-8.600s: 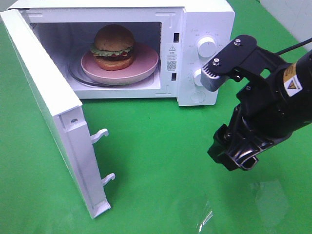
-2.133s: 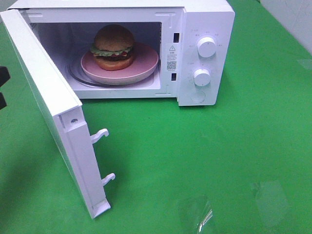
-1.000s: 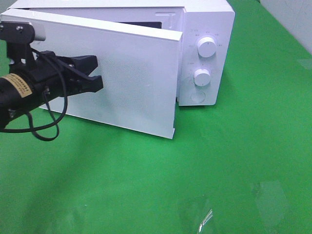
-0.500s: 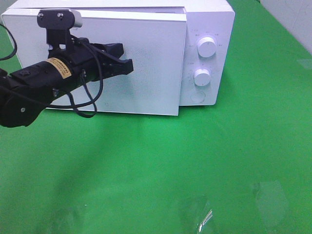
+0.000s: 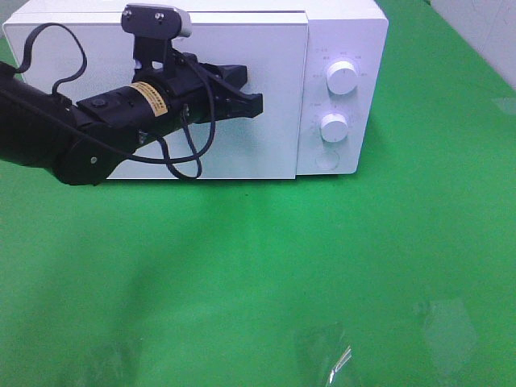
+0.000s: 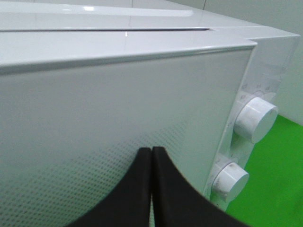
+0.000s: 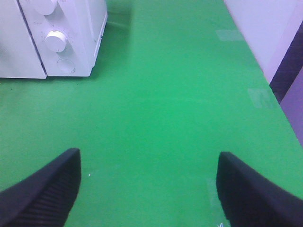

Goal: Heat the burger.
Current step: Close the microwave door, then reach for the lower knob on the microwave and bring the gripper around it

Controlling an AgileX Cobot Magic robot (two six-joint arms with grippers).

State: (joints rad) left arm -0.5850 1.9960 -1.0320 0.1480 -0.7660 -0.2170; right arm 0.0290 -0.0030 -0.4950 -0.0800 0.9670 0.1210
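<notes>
The burger is hidden behind the white microwave's door (image 5: 278, 137), which lies flat against the cabinet. My left gripper (image 5: 256, 105) is shut, and its black tips rest against the door's right part, near the control panel. In the left wrist view the two fingers (image 6: 151, 151) are pressed together against the dotted door panel (image 6: 94, 132). My right gripper (image 7: 147, 161) is out of the high view; its wrist view shows the jaws wide open and empty above the green mat, to the right of the microwave (image 7: 80, 28).
Two white knobs (image 5: 342, 78) (image 5: 333, 127) and a round button (image 5: 326, 160) sit on the microwave's right panel. Green mat (image 5: 266, 274) covers the table. A pale wall (image 7: 265, 28) rises along the table's right edge.
The microwave door has swung from nearly closed to fully closed. My left gripper has moved right and farther back along the door, staying shut.
</notes>
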